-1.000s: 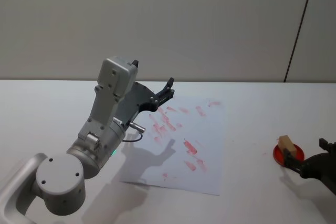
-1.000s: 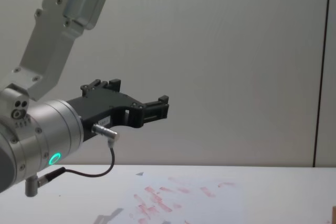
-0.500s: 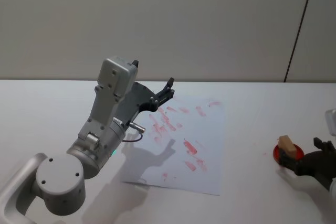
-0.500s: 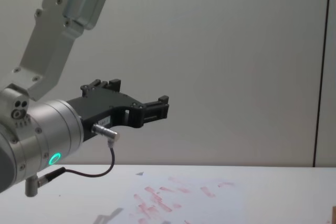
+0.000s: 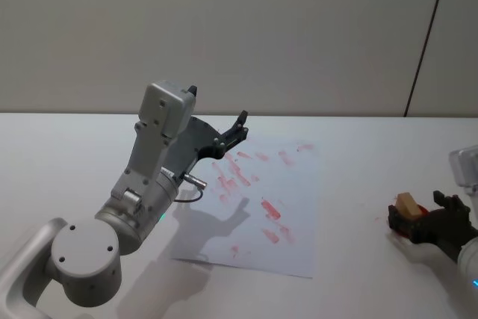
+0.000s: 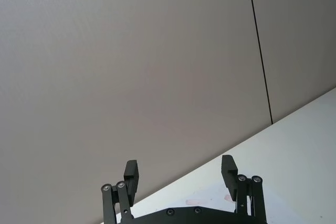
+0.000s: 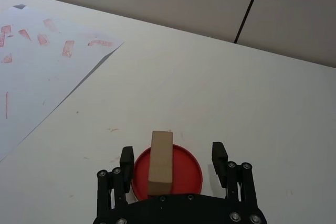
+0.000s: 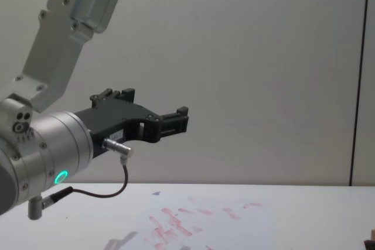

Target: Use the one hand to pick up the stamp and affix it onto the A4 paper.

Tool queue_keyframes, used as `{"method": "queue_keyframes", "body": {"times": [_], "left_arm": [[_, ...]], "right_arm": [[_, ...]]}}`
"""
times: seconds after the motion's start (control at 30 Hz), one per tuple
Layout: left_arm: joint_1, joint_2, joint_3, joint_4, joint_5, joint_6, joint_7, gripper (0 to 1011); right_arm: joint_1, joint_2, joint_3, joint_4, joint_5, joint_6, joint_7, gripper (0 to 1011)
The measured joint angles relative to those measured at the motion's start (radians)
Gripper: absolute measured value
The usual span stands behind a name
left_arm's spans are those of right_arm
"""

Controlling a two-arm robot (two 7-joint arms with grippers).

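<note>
One left gripper (image 5: 237, 131) hangs above the far left corner of the one paper (image 5: 291, 207), its jaws wide and empty. The paper lies flat on the bench (image 5: 358, 147). At the right, one red dish (image 7: 184, 174) holds the one stamp (image 7: 160, 161), lying on its side. The right gripper (image 7: 173, 153) has its jaws wide on both sides of the dish, apart from the stamp.

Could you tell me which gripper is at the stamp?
The right gripper, open around the stamp; the left gripper is raised high near the paper.
</note>
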State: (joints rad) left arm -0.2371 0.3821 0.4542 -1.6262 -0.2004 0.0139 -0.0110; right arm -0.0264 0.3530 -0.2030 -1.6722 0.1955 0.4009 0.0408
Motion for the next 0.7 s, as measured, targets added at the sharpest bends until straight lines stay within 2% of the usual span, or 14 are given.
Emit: {"method": "queue_keyframes", "body": {"times": [0.37,0.4,0.47,0.57,0.63,0.7], "left_arm": [[0.0,0.0,0.0,0.0,0.0,0.0,0.0,1003],[0.0,0.0,0.0,0.0,0.0,0.0,0.0,1003],[0.0,0.0,0.0,0.0,0.0,0.0,0.0,1003],[0.0,0.0,0.0,0.0,0.0,0.0,0.0,1003],[0.0,0.0,0.0,0.0,0.0,0.0,0.0,1003],[0.0,0.0,0.0,0.0,0.0,0.0,0.0,1003]], "right_arm": [[0.015,-0.008,-0.003,0.016,-0.01,0.001,0.009,626],[0.016,-0.009,-0.003,0.017,-0.011,0.001,0.01,567],[0.017,-0.01,-0.003,0.018,-0.011,0.001,0.011,534],[0.019,-0.01,-0.004,0.02,-0.012,0.001,0.012,408],[0.02,-0.011,-0.004,0.021,-0.013,0.001,0.013,390],[0.021,-0.011,-0.004,0.022,-0.014,0.001,0.013,305]]}}
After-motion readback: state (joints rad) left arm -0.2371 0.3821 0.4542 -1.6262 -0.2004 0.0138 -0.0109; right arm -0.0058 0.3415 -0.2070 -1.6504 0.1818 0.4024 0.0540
